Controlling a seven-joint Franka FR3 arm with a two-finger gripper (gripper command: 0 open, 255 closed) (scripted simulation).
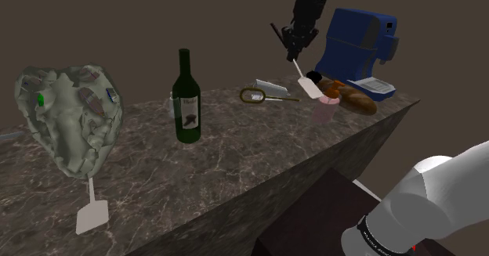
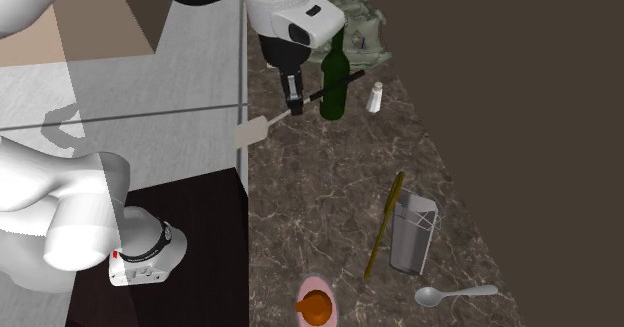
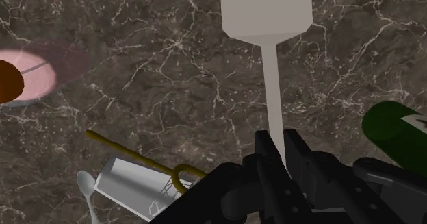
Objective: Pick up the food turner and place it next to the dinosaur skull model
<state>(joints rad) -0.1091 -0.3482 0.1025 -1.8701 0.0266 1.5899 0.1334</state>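
Observation:
My gripper (image 1: 296,56) is shut on the food turner (image 1: 308,84) and holds it in the air above the marble counter (image 1: 235,160). The turner has a pale flat blade and thin shaft with a black handle (image 2: 340,83). In the wrist view the fingers (image 3: 265,147) clasp the pale shaft, and the blade (image 3: 267,10) points away from the hand over the counter. The dinosaur skull model (image 1: 70,117), pale green-grey, sits at the shoulder view's far left, well away from the gripper. It also appears at the far end of the counter (image 2: 360,25).
A green wine bottle (image 1: 186,98) stands between gripper and skull. A grey carton (image 2: 412,235), a gold stick (image 2: 384,225), a spoon (image 2: 455,295), a pink bowl (image 2: 316,305) and a salt shaker (image 2: 376,97) lie about. A blue machine (image 1: 356,51) and bread (image 1: 356,98) occupy the counter's end.

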